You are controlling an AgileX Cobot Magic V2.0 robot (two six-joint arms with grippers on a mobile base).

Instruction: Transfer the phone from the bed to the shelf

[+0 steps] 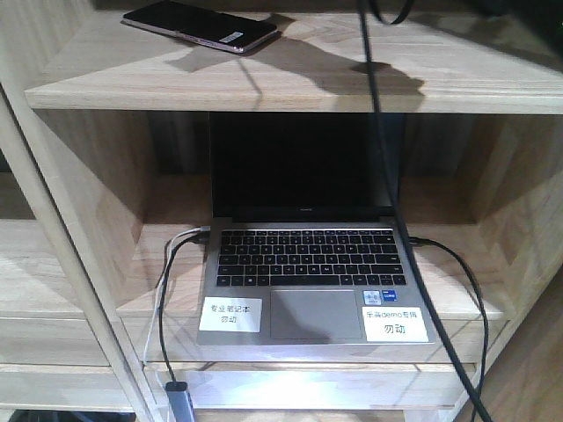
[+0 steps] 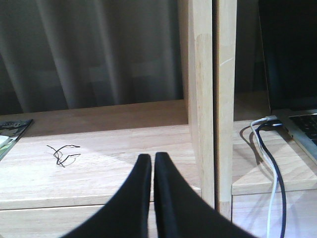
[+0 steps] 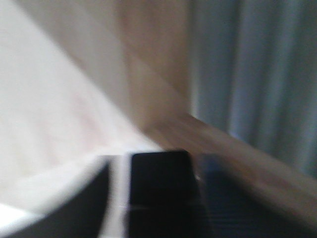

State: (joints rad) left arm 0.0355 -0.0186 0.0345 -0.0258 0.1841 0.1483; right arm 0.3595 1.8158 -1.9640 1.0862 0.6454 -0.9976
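**Phone on the upper shelf board, no gripper touching it**

Phone (image 1: 201, 25) lies flat on the top board of the shelf (image 1: 422, 79), near the left back corner, screen side dark and glossy, small white sticker toward its right end, pinkish edge facing the camera. Nothing touches it in the front view. A shadow falls across the board just right of it.

One compartment down sits an open grey laptop (image 1: 315, 272), screen black, two white labels with printed text on the palm rest. A white cable (image 1: 161, 290) and a black cable (image 1: 172, 264) plug into its left side and hang down over the board edge; another black cable (image 1: 471, 299) leaves the right side. A dark cable (image 1: 380, 158) hangs in front of the screen from above.

Left gripper (image 2: 152, 163): black fingers (image 2: 141, 183) pressed together, nothing between them, pointing at a lower board left of an upright panel (image 2: 203, 99). A small tangle of dark thread (image 2: 63, 153) lies on that board. Grey curtain (image 2: 99, 49) behind. Laptop corner and its cables visible at right of the panel.

Right gripper (image 3: 158, 163): wrist view heavily blurred; a dark finger (image 3: 158, 188) shows against light wood and curtain. Cannot tell if it is parted or pressed together, or whether it grips anything.
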